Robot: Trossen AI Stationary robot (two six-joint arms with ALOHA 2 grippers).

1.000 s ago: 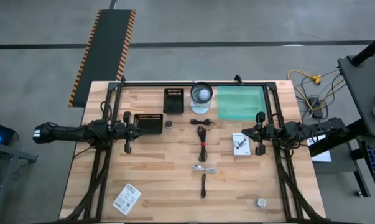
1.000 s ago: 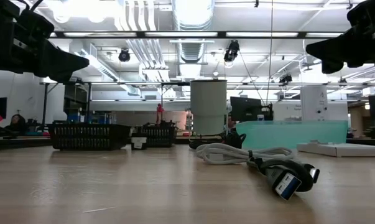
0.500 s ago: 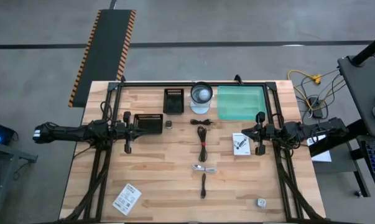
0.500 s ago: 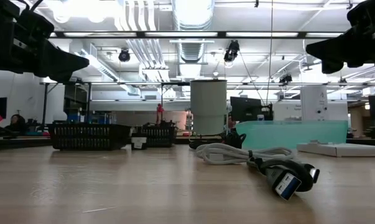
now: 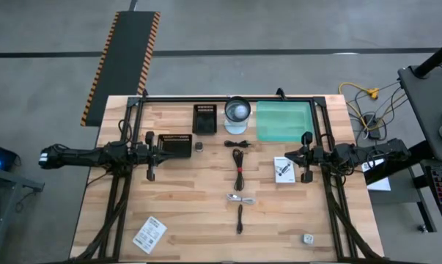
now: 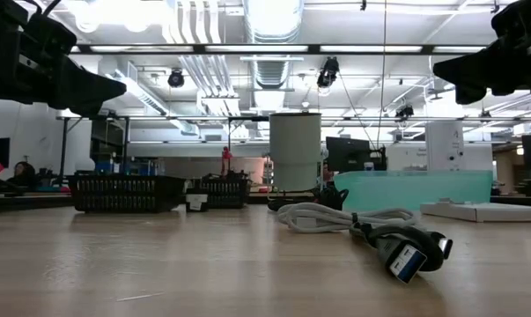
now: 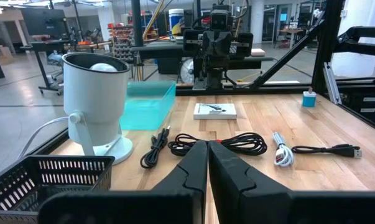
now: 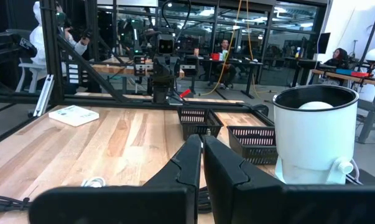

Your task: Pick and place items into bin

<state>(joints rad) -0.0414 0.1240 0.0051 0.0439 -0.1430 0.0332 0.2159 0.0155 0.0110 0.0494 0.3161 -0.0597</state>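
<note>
Overhead, the left gripper [image 5: 150, 155] and right gripper [image 5: 306, 157] are seen clenched and empty at mid-desk [image 5: 191, 205]; black cables [image 5: 239, 167] lie between them, before the teal bin [image 5: 284, 120]. A packet [image 5: 149, 234] is shown here.

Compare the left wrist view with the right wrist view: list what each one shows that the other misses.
Only the left wrist view shows the teal bin, the black coiled cable and the white packet. Only the right wrist view shows both black baskets and a white card. Both show the white cylinder and the wooden table, each past its own shut end effector.
</note>
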